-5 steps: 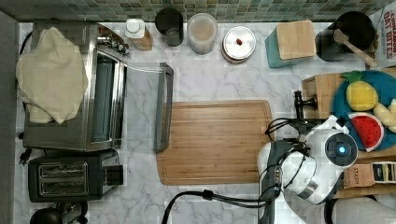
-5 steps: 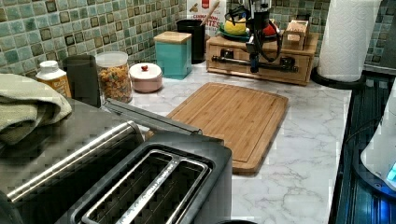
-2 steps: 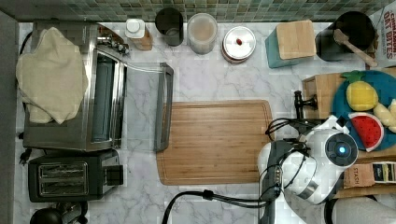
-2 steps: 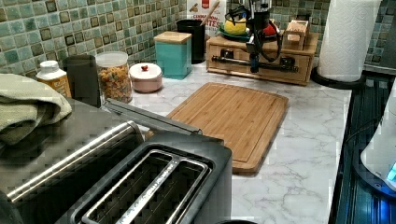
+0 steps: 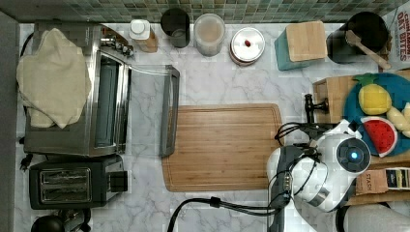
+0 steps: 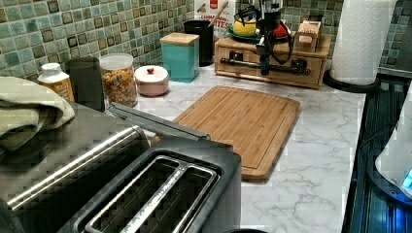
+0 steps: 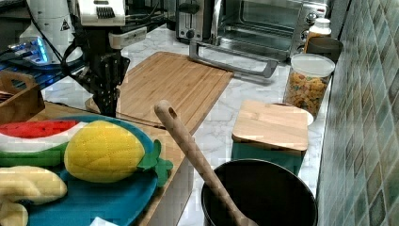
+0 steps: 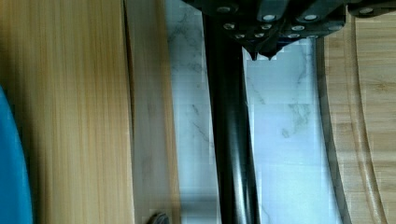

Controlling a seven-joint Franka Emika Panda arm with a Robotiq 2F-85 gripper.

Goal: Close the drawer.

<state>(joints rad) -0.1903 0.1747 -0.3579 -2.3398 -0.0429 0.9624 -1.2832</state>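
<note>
The drawer [image 6: 306, 73] sits in the front of a light bamboo box [image 5: 329, 92] and looks pushed almost flush with it. A black bar handle [image 8: 231, 140] runs across the drawer's front strip [image 8: 149, 116], and the same handle [image 5: 309, 107] shows at the box's edge in the top view. My gripper [image 8: 262, 53] points down at this handle on the side away from the drawer, fingertips together and holding nothing. It hangs in front of the drawer in the left view [image 6: 265, 65] and tapers to a point in the right view [image 7: 109, 109].
A wooden cutting board [image 5: 222, 145] lies just beside the box. A blue plate [image 5: 355, 96] of toy fruit rests on the box top. A teal box [image 5: 300, 43], a black pot [image 5: 362, 31], jars, a toaster oven with its door [image 5: 167, 111] down, and a paper towel roll [image 6: 362, 41] stand around.
</note>
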